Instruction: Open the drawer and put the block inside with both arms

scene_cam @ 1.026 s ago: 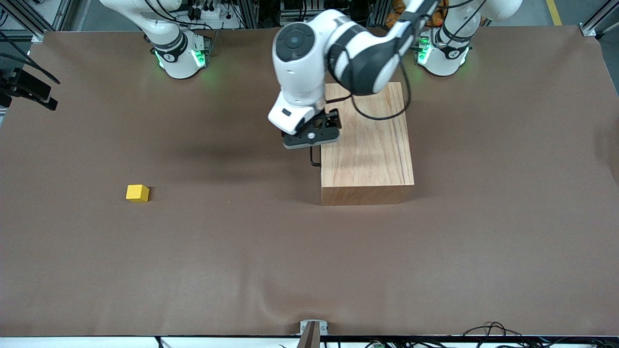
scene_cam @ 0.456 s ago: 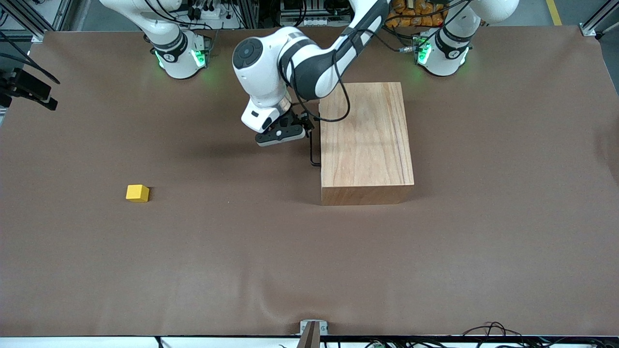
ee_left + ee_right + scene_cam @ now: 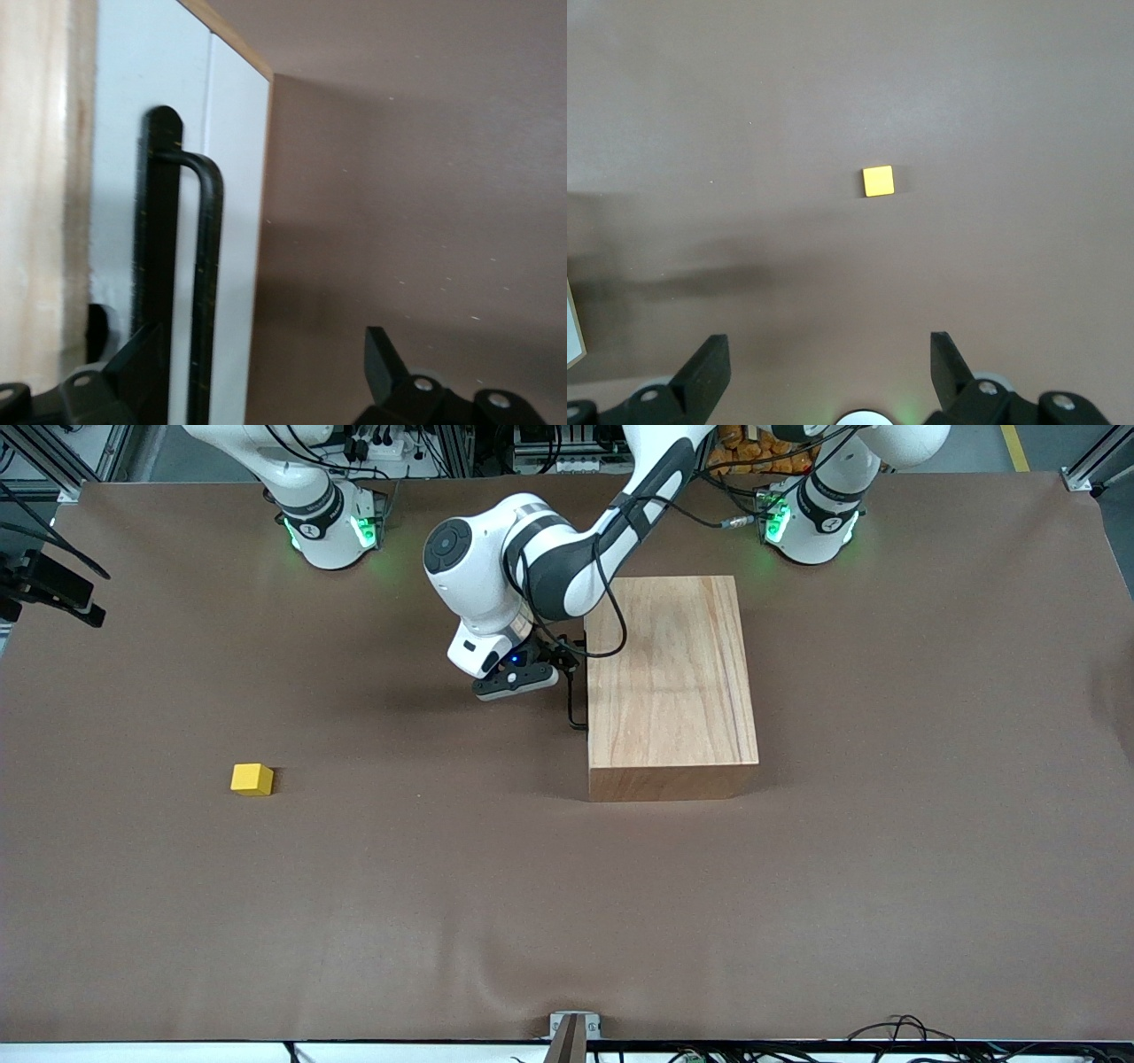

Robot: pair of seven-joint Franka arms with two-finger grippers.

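A: Non-task stuff?
B: Brown fabric table cover [image 3: 372,903], wrinkled near the front edge. Small grey metal bracket [image 3: 574,1026] at the middle of that edge.
A: Anything else?
B: Tangle of black cables [image 3: 895,1032] along the front edge toward the left arm's end. Aluminium frame rails [image 3: 447,447] above the table's top edge.

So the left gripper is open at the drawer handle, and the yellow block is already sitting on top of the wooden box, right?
Not quite. The left gripper is open at the drawer handle, but the front view shows the yellow block lying on the table, toward the right arm's end, apart from the wooden box.
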